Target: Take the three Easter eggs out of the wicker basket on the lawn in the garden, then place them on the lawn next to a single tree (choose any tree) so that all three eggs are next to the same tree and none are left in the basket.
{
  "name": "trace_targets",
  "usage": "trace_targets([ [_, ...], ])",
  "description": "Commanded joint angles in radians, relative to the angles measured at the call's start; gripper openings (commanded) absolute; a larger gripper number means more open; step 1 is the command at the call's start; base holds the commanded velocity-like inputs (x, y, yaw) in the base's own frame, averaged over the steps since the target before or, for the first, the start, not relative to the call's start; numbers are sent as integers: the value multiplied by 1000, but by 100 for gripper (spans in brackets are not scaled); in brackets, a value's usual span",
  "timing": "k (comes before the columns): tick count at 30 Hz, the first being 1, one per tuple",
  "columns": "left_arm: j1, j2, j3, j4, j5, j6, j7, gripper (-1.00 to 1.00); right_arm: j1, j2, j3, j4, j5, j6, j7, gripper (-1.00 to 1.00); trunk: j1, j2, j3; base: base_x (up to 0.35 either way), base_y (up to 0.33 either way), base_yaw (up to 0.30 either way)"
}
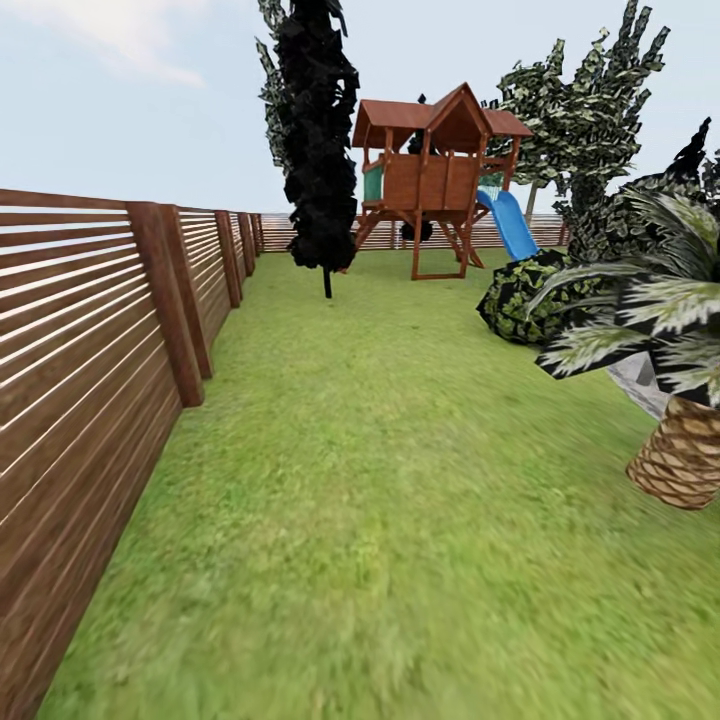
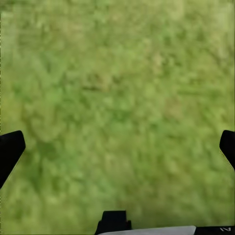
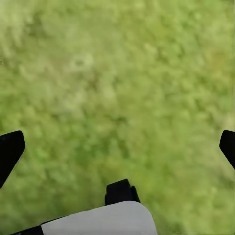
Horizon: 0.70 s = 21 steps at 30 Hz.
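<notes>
From the head camera, the lawn [image 1: 400, 480] runs as a wide green strip from the near foreground to the far end of the garden. A brown slatted wooden fence [image 1: 90, 380] lines its left side and carries on across the far edge. At the far end stands a wooden playhouse [image 1: 435, 175] on stilts with a red-brown roof and a blue slide [image 1: 512, 225] coming down on its right. Just left of it rises a thin-stemmed dark cypress-like tree [image 1: 318, 140]. On the right, a short palm [image 1: 680, 440] with a scaly woven-looking trunk is nearest, with a dark leafy bush [image 1: 520, 295] farther back and a taller leafy tree [image 1: 590, 130] behind that. In the left wrist camera, the left claw [image 2: 117, 147] hangs over blurry mottled grass [image 2: 117, 88], its 2 dark fingertips [image 2: 10, 149] far apart at opposite edges with nothing between them. In the right wrist camera, the right claw [image 3: 117, 147] is likewise spread wide over grass [image 3: 117, 83], its fingertips [image 3: 10, 149] at opposite edges and empty.
</notes>
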Motion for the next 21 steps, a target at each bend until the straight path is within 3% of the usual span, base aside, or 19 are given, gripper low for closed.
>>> trace_targets([
  [1,0,1,-7,-1,-1,-1,10,100,0,0,0,0,-10,-2,0,100,1,0,-1,336,72,-17],
  [21,0,0,-7,-1,-1,-1,9,100,0,0,0,0,-10,-2,0,100,1,0,-1,336,72,-1],
])
